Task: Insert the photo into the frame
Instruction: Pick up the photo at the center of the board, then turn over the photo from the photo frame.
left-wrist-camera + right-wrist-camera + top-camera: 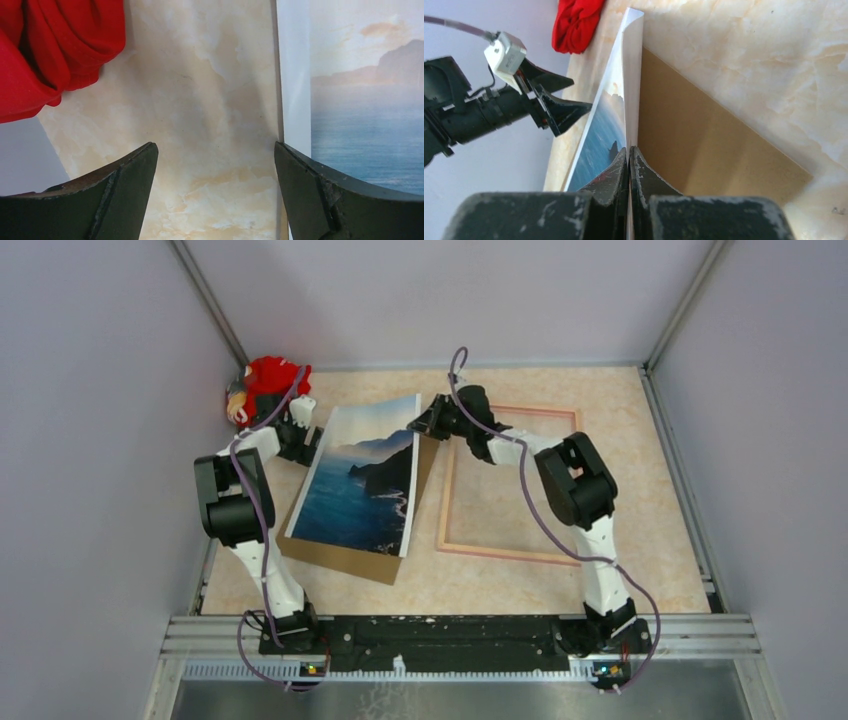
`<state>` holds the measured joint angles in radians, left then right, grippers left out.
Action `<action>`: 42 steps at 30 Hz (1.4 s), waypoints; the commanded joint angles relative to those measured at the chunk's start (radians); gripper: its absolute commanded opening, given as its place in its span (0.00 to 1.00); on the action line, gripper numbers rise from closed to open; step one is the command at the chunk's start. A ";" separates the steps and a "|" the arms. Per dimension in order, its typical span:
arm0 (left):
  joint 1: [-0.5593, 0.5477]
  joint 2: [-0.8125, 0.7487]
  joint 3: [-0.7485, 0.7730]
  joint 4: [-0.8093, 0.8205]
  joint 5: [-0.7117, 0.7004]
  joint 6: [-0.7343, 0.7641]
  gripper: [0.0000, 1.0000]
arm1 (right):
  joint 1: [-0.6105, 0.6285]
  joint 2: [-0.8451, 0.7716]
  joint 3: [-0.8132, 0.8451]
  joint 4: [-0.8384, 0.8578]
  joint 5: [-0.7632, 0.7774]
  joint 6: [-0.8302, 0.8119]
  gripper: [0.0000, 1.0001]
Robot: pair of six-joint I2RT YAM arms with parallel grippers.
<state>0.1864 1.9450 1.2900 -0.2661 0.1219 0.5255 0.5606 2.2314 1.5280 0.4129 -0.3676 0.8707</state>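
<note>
Right pincer [629, 159] is clamped tight on the photo's [362, 480] R edge near its far corner. It holds that side tipped up off the brown board [335, 558] underneath. The L edge looks to rest low on the board. The sheet bows a bit along its length.

Left pincer [215, 148] has its fingers apart w/ nothing between them. It sits low over the table [640, 490], just beside the photo's L edge at the far end. Its right finger is at the white border; can't tell if it touches.

Frame [508, 554] lies flat on the table just R of the photo, under the R arm, w/ bare table showing through its opening. Photo isn't in it yet.

Risks, as I judge them:
- **Grip:** it's on one thin edge only, so the sheet could sag, curl or crease when carried across. A quick swing could pull it out of the grip.
- **Low edge:** it may drag the board along or snag on the frame's L rim.
- **Fit:** the opening looks barely bigger than the photo, so a skewed drop would leave a corner riding on the rim.
- **Room:** the R arm lies across the frame, so space to lower is tight.

Around: a red cloth [272, 375] is bunched in the far L corner, close behind the left pincer and not in the path. The board is the main thing in the way, since its R corner sits near the frame.
</note>
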 commanded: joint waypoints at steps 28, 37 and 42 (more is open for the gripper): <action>0.063 -0.186 -0.004 -0.221 -0.012 -0.058 0.99 | -0.023 -1.144 0.260 -1.338 0.959 -0.820 0.00; 0.064 -0.231 -0.042 -0.218 -0.013 -0.046 0.99 | 0.053 -0.894 0.374 -1.471 0.853 -0.762 0.00; 0.064 -0.238 -0.049 -0.212 -0.018 -0.050 0.99 | 0.070 -0.740 0.284 -1.402 0.727 -0.682 0.00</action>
<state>0.2527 1.7535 1.2480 -0.4919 0.1070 0.4736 0.6159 1.3903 1.8923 -0.9909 0.4694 0.1188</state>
